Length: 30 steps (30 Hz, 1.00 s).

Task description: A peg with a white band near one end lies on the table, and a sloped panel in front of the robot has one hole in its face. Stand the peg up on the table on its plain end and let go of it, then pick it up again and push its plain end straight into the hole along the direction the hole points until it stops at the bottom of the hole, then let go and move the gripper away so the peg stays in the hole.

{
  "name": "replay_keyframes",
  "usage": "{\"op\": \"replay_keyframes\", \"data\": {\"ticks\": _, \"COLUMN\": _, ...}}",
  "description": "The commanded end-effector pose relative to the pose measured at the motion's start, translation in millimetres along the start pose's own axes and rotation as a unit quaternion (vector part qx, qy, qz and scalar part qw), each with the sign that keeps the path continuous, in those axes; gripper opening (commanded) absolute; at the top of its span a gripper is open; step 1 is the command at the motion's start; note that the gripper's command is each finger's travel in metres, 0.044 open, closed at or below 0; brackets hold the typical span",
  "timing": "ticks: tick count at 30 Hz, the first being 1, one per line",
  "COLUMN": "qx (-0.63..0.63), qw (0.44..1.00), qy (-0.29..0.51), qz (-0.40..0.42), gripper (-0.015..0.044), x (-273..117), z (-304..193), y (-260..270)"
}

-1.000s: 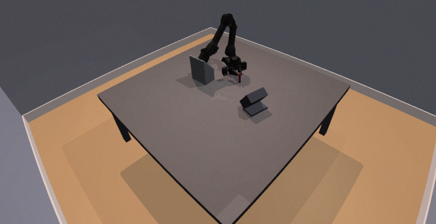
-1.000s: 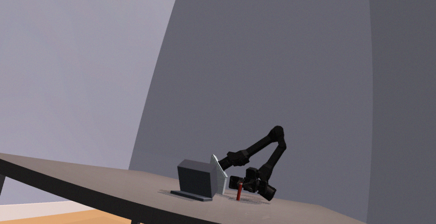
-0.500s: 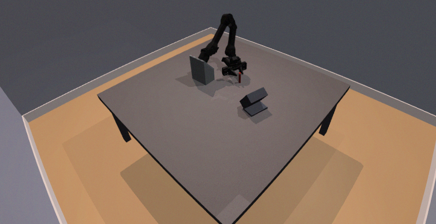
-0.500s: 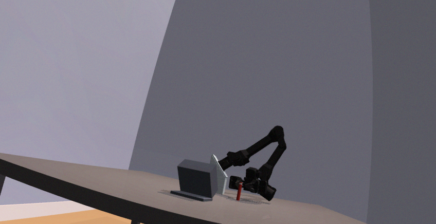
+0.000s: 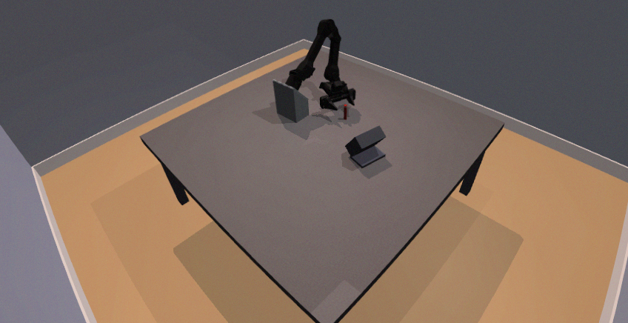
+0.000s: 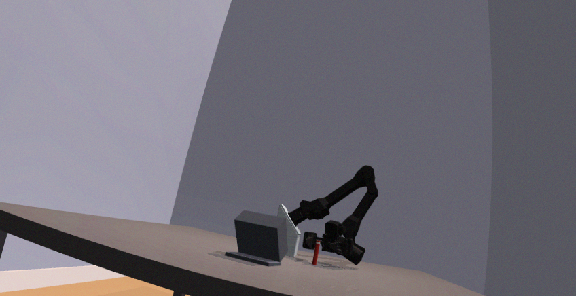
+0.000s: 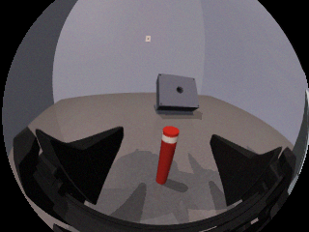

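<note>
The worktop (image 5: 281, 178) (image 6: 133, 236) (image 7: 130, 123) looks matt and finely grained right out to its corners, with a darker, plain edge. Inside those edges, the red peg (image 5: 345, 112) (image 6: 316, 253) (image 7: 165, 161) looks like smooth plastic. The sloped panel (image 5: 369, 138) (image 6: 260, 236) (image 7: 169, 92) appears smooth and matt. The gripper (image 5: 338, 99) (image 6: 329, 242) (image 7: 169, 135) looks like dark, dull plastic or metal; which, I cannot tell.
</note>
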<state>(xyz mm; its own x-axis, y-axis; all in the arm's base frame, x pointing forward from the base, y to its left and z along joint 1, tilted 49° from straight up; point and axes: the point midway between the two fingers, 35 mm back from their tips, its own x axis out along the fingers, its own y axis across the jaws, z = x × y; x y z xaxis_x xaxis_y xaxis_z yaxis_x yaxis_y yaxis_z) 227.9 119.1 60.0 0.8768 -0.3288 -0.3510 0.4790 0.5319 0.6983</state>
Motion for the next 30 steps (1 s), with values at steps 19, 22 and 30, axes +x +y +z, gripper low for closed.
{"op": "replay_keyframes", "data": {"ticks": 19, "qx": 0.002, "qw": 1.000, "qy": 0.000, "qz": 0.001, "gripper": 0.0440, "x": -8, "z": 154, "y": 6}}
{"op": "replay_keyframes", "data": {"ticks": 22, "qx": 0.000, "qw": 1.000, "qy": -0.003, "qz": 0.004, "gripper": 0.0440, "x": -9, "z": 158, "y": 4}}
{"op": "replay_keyframes", "data": {"ticks": 30, "qx": -0.079, "qw": 0.994, "qy": 0.065, "qz": -0.034, "gripper": 0.0440, "x": 0, "z": 144, "y": 1}}
